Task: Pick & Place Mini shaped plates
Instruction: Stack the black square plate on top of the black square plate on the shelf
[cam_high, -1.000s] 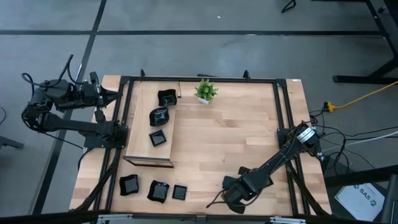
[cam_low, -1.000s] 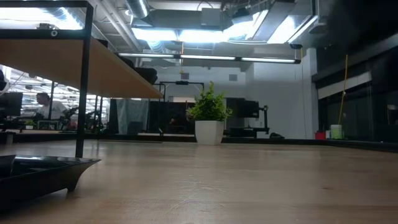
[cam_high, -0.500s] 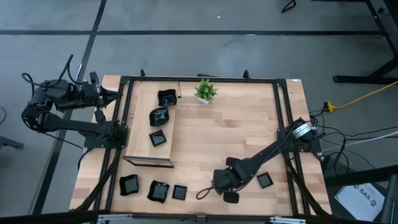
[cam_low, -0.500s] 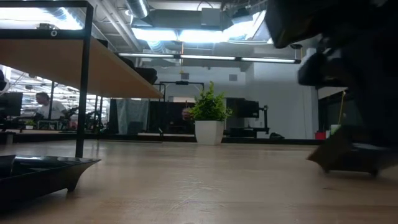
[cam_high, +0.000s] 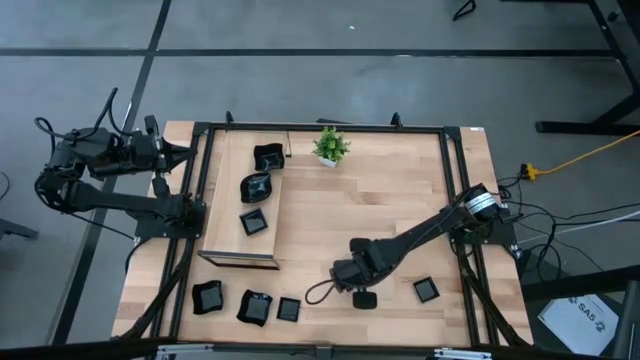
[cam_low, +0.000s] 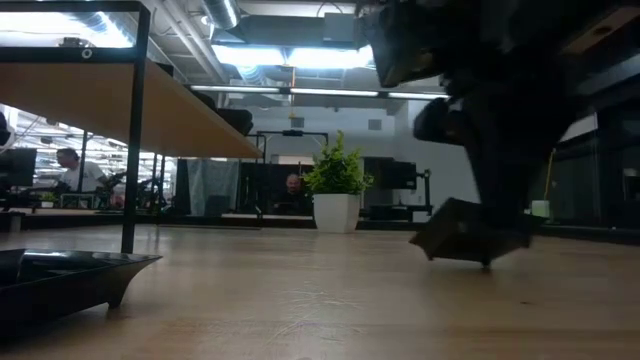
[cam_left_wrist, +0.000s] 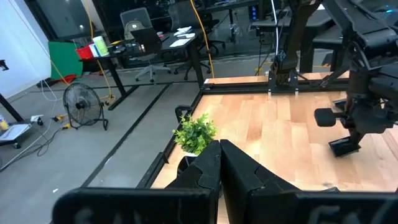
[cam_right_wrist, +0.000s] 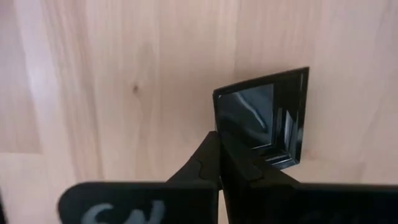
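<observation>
The mini shaped plates are small glossy black dishes. My right gripper (cam_high: 358, 288) is over the table's near middle, shut on a square plate (cam_right_wrist: 261, 115), which also shows in the low view as a tilted plate (cam_low: 470, 238). Another plate (cam_high: 427, 290) lies flat on the table near the right rail. Three plates (cam_high: 254, 307) lie near the table's near left edge, and three plates (cam_high: 256, 187) sit on the raised wooden shelf (cam_high: 230, 250). My left gripper (cam_left_wrist: 219, 155) is shut and waits beyond the table's far left corner. My right gripper pinches the square plate by its rim near one corner (cam_right_wrist: 225, 135) between the two fingers. The fingers come from above, pointing nearly straight down. The plate is tilted and hangs just above the tabletop, with its hollow side facing the wrist camera.
A small green potted plant (cam_high: 330, 145) stands at the far edge's middle. Black frame rails (cam_high: 455, 200) run along the table's sides. Bare wood (cam_high: 370, 210) stretches between the shelf and the right rail. A person (cam_low: 292, 185) shows in the room behind.
My right gripper has swung from the near edge, just right of the middle, toward the table's left and a little away from the near edge, carrying the square plate shut in its fingers. As the arm moved off, the plate lying near the right rail came into view.
</observation>
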